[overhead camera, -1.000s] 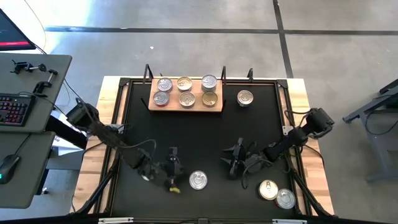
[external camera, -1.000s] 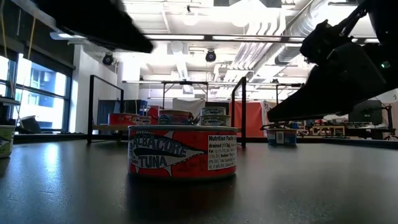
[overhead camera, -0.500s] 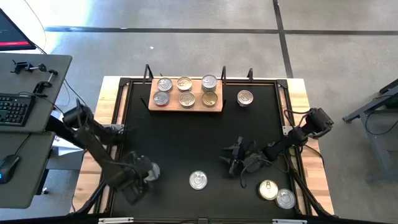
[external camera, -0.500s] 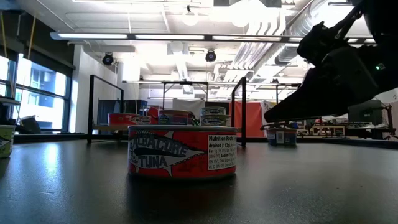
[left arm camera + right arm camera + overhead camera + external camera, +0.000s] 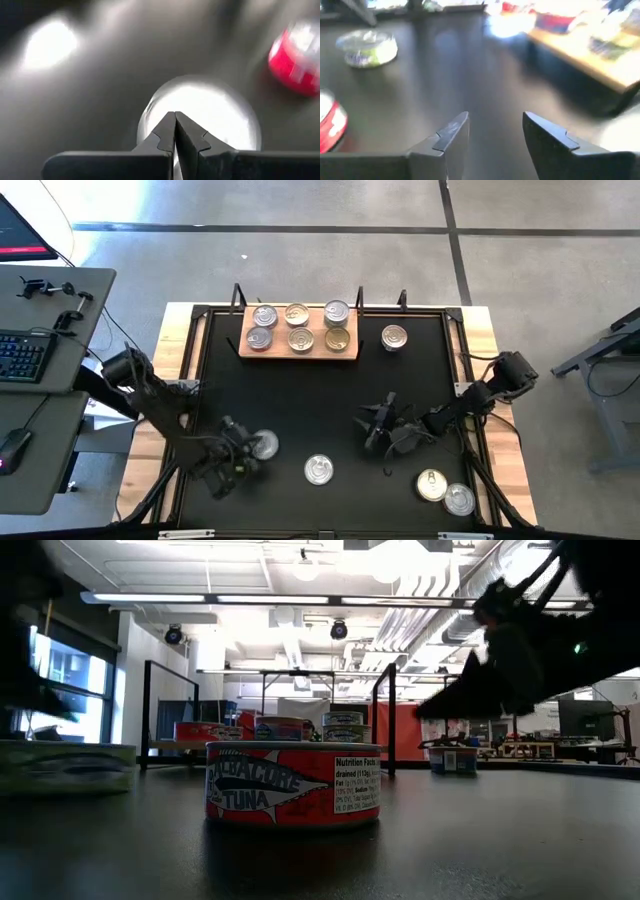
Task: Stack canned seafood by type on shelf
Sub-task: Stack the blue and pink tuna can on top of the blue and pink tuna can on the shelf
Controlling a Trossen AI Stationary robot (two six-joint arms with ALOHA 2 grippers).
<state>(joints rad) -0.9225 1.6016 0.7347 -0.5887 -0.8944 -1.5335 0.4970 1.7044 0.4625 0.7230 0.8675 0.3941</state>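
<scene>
Jaws of the left gripper [image 5: 243,454] are pressed together right beside a flat round silver-topped tin [image 5: 264,444] near the black tabletop's [image 5: 300,395] front-left, while the right gripper [image 5: 378,423], jaws apart, waits farther off.

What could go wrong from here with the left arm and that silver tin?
The left gripper has its jaws shut right over the silver-topped tin, so it may shove it, not grasp it. Shoved sideways, the tin could bump the red tuna can. The right gripper waits open.
</scene>
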